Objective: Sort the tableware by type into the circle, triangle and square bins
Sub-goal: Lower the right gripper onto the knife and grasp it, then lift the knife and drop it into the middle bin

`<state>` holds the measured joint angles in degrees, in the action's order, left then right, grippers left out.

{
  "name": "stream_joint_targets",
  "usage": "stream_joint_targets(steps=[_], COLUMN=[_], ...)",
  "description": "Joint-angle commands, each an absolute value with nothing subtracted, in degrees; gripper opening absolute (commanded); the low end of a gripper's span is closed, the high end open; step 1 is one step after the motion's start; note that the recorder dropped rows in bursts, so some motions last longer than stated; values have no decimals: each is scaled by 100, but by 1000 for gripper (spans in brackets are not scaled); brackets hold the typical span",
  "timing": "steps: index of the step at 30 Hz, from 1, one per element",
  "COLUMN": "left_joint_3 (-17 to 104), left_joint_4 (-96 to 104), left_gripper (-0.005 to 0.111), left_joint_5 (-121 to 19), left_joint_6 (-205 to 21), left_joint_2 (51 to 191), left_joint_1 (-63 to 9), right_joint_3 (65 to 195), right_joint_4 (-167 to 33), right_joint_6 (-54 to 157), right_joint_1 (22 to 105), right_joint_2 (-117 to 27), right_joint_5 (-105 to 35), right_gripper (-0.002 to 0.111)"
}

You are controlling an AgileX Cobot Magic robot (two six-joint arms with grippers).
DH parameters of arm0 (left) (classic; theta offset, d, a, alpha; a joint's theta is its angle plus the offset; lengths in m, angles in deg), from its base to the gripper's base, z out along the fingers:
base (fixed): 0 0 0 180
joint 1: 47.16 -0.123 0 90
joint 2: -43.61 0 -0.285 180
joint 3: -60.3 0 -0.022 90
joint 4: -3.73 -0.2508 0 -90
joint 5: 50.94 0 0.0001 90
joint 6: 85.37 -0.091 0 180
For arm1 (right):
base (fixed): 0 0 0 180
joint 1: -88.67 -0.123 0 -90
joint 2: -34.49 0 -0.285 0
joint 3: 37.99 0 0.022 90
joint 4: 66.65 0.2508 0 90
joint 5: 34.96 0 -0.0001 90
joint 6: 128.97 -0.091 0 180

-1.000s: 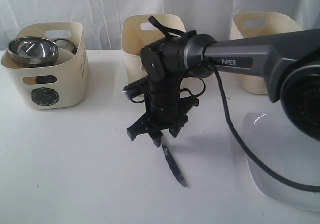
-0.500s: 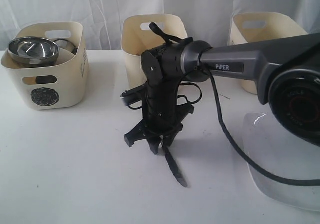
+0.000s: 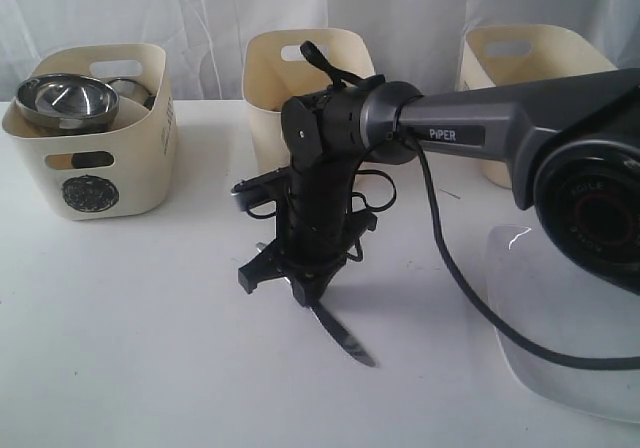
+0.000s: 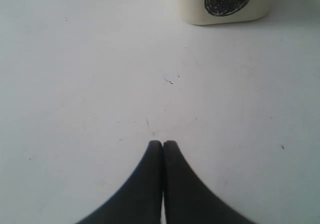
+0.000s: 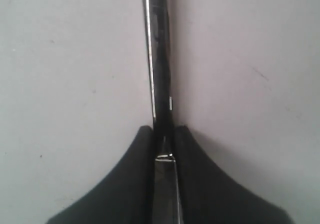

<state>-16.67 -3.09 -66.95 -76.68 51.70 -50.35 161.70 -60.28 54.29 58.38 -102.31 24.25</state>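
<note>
1. White table [image 3: 150, 348] before me: the knife [image 3: 345, 340] lies mid-table, near the middle bin [image 3: 300, 88].
2. My right gripper [image 5: 162, 131] pinches the knife.
3. My left gripper [image 4: 163, 144] is pressed together over the table.

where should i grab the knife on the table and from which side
Take the knife near the end away from its pointed tip, coming straight down from above with jaws across its narrow width: it lies low on the table, long and thin.
</note>
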Motion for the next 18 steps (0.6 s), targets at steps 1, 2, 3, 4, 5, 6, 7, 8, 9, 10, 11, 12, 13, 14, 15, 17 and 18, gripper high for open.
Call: stream_joint_targets(steps=[1,2,3,4,5,6,7,8,9,10,11,12,13,14,15,17,18], left_joint_3=[-1691,-1691,-1691,-1691,-1691,-1691,-1691,-1691,-1691,-1691,-1691,-1691,-1691,-1691,-1691,-1691,-1691], left_joint_4=[-270,-270,-270,-270,-270,-270,-270,-270,-270,-270,-270,-270,-270,-270,-270,-270,-270], left_gripper=[0,0,0,0,0,0,0,0,0,0,0,0,0,0,0,0,0], left_joint_5=[-6679,-6679,-6679,-6679,-6679,-6679,-6679,-6679,-6679,-6679,-6679,-6679,-6679,-6679,-6679,-6679,-6679], left_joint_6=[-7673,-7673,-7673,-7673,-7673,-7673,-7673,-7673,-7673,-7673,-7673,-7673,-7673,-7673,-7673,-7673,-7673], left_joint_2=[5140,5140,5140,5140,5140,5140,5140,5140,5140,5140,5140,5140,5140,5140,5140,5140,5140], left_joint_1=[-5046,-5046,-5046,-5046,-5046,-5046,-5046,-5046,-5046,-5046,-5046,-5046,-5046,-5046,-5046,-5046,-5046], right_joint_3=[16086,16132,16166,16221,16276,16349,16415,16493,16558,16599,16625,16638,16638,16638,16638,16638,16638], right_joint_4=[-5915,-5915,-5915,-5915,-5915,-5915,-5915,-5927,-5927,-5927,-5916,-5916,-5916,-5916,-5916,-5878,-5854], right_joint_6=[5496,5496,5496,5496,5496,5513,5536,5535,5535,5535,5535,5535,5535,5535,5535,5605,5652], right_joint_1=[5850,5850,5850,5850,5850,5850,5854,5865,5878,5889,5903,5939,5958,5986,6024,6142,6206], right_joint_2=[-10474,-10432,-10383,-10321,-10224,-10123,-10041,-9931,-9824,-9740,-9651,-9573,-9505,-9453,-9413,-9333,-9307], right_joint_5=[1996,2033,2062,2074,2056,2059,2059,2059,2051,2051,2051,2039,2039,2073,2129,2290,2386], right_gripper=[0,0,0,0,0,0,0,0,0,0,0,0,0,0,0,0,0])
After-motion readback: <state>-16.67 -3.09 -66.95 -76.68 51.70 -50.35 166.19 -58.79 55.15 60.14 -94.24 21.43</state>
